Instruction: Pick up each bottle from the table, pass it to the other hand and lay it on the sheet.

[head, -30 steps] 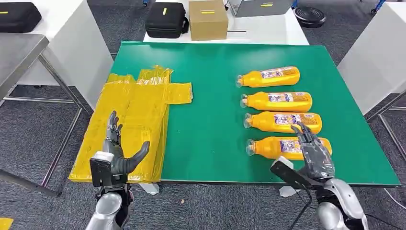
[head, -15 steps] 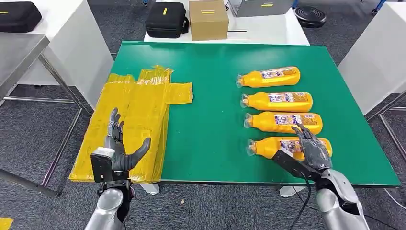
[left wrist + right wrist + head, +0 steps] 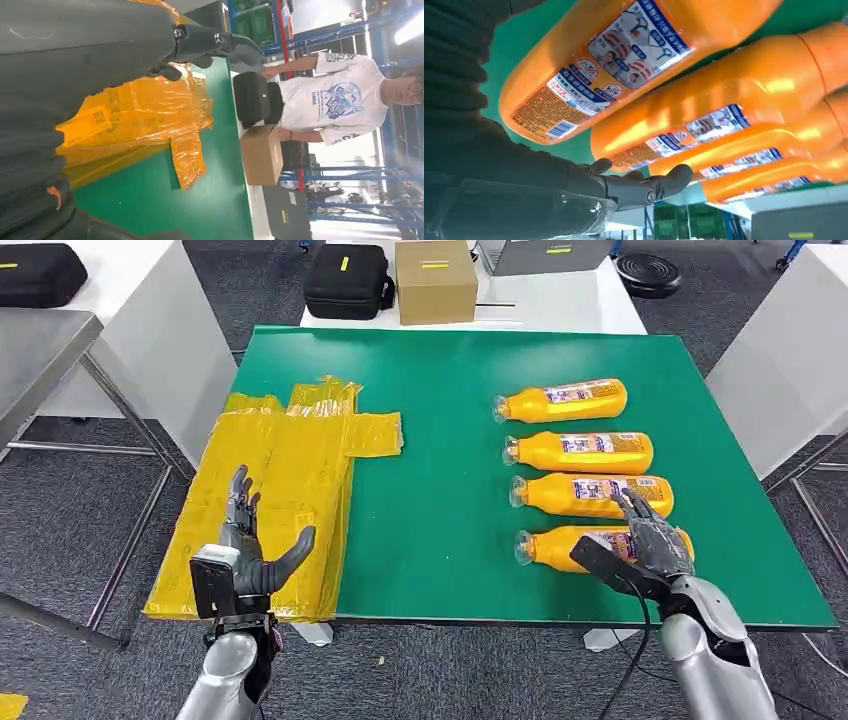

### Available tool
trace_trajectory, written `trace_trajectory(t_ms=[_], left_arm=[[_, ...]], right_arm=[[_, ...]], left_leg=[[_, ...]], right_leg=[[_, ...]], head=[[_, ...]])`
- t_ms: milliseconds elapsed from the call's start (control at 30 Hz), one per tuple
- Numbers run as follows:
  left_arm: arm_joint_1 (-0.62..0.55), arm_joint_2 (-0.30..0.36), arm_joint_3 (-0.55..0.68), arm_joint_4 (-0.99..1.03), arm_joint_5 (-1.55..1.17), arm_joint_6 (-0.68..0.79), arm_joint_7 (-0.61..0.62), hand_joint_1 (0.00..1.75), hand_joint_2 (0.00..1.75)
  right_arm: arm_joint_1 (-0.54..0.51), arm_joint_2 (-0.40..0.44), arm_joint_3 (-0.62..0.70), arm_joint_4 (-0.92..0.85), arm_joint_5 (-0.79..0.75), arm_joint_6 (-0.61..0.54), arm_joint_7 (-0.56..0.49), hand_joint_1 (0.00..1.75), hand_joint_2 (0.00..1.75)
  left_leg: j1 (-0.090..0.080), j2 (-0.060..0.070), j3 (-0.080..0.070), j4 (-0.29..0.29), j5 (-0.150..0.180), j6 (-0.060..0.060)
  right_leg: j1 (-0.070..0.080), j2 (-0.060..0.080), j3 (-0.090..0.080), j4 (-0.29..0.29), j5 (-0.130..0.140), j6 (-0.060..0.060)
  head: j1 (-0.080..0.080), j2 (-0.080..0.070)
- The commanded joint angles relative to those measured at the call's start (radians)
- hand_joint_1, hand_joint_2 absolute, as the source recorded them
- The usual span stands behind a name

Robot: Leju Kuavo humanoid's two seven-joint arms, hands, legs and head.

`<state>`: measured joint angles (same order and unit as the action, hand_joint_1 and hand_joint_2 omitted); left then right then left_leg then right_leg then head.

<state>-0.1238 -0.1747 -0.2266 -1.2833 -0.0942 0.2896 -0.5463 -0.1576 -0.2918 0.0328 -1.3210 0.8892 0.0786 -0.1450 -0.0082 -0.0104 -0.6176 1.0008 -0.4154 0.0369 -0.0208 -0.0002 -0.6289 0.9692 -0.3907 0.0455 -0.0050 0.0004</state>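
Observation:
Several orange bottles lie on their sides in a column on the right of the green table (image 3: 450, 440). The nearest bottle (image 3: 556, 546) (image 3: 624, 55) lies under my right hand (image 3: 655, 540) (image 3: 644, 187), which hovers over its labelled end with fingers spread and holds nothing. The second bottle (image 3: 590, 495) (image 3: 724, 110) lies just beyond that hand's fingertips. A yellow plastic sheet (image 3: 275, 490) (image 3: 135, 115) covers the table's left edge. My left hand (image 3: 245, 555) (image 3: 210, 42) is raised over the sheet's near end, fingers apart and empty.
A cardboard box (image 3: 434, 280) (image 3: 262, 155) and a black case (image 3: 347, 280) sit on the white table behind. A person in a white shirt (image 3: 340, 100) stands past the far end. White tables flank both sides; the green table's middle lies bare.
My right hand has moved forward and lower over the nearest bottle's label end. The left hand has barely shifted. The bottles have not moved.

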Motion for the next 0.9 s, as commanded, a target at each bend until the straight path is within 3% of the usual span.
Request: trace_trajectory(t_ms=[33,267,900], left_arm=[[-0.022,0.011,0.03,0.08,0.01,0.009,-0.004,0.0,1.75],[-0.02,0.012,0.031,0.071,0.008,0.003,0.0,0.0,1.75],[-0.01,0.015,0.036,0.064,0.022,0.002,0.008,0.0,1.75]], right_arm=[[-0.032,-0.045,0.036,0.081,-0.008,0.024,0.025,0.0,1.75],[0.021,-0.039,0.036,0.049,0.002,0.053,0.05,0.0,1.75],[-0.045,-0.05,0.052,0.122,-0.004,0.091,0.062,0.0,1.75]], left_leg=[[0.001,0.001,0.004,-0.001,-0.002,-0.001],[0.002,0.001,0.007,-0.001,-0.003,-0.003],[0.001,0.003,0.006,-0.001,-0.003,-0.002]], right_leg=[[0.001,0.001,0.004,-0.001,-0.001,-0.001],[0.002,0.0,0.008,-0.002,-0.003,-0.003],[0.002,0.002,0.006,-0.001,-0.001,-0.002]], head=[[0.0,0.0],[0.0,0.0],[0.0,0.0]])
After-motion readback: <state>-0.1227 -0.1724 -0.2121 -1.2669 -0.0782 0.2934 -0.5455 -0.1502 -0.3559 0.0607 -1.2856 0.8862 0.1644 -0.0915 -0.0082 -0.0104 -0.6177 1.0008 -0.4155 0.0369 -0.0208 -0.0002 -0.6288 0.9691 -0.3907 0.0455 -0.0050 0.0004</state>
